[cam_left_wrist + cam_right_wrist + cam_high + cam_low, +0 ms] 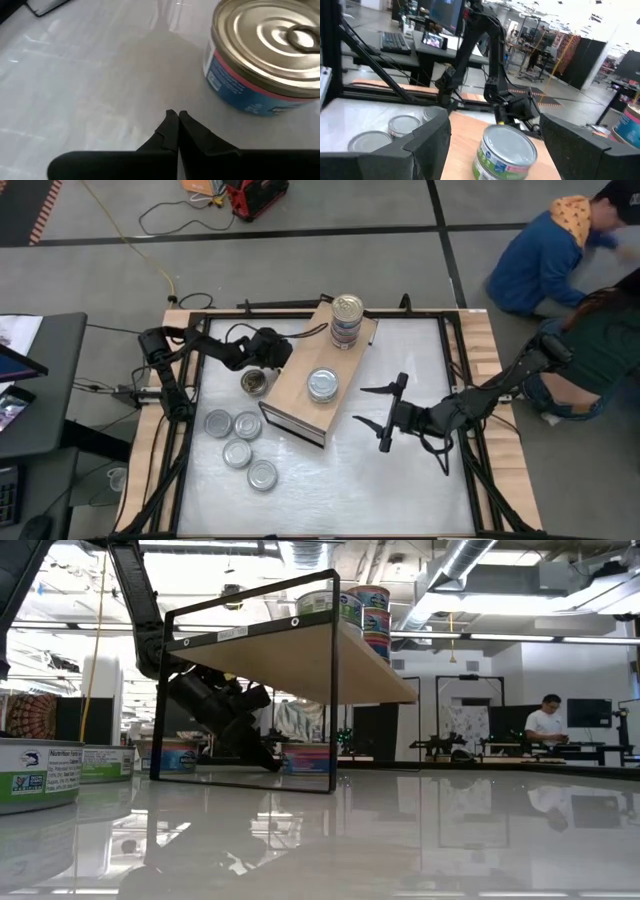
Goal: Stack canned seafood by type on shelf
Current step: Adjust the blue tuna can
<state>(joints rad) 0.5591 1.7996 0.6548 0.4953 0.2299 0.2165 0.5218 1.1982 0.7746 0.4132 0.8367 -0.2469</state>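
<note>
Risk: left gripper [174,116], fingers pressed together, beside gold-lidded tin [254,383] at shelf [295,385] nine o'clock; could shove it away (no grasp possible). Right gripper [377,416] spread, three o'clock, near silver tin [322,385].

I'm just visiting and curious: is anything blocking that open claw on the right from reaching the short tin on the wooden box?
Nothing visible. The open right gripper hangs beside the tan plywood shelf, facing the low silver-lidded tin with a green label, with only open space between them.

Two dark jointed arms, black cabling
</note>
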